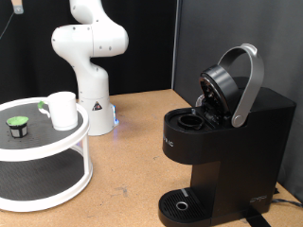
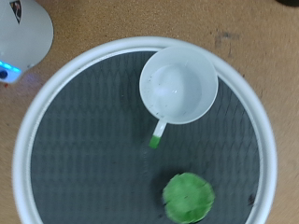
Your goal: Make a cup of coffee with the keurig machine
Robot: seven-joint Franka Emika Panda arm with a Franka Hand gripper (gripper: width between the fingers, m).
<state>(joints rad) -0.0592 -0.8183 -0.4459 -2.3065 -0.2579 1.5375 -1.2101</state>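
Wrist view looks straight down on the cup, upright and empty on a round white tray, with a green-topped pod near its handle. The coffee machine stands well apart on the counter, lid raised. Too little of the fingers shows, so I cannot tell their state; any descent should be centred on its target.

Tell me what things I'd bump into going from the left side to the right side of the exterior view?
Pod with green top → white cup, both on the round white stand → white robot arm base → black keurig machine with its lid up. Only a fingertip of the hand is in this view, at the top left edge.
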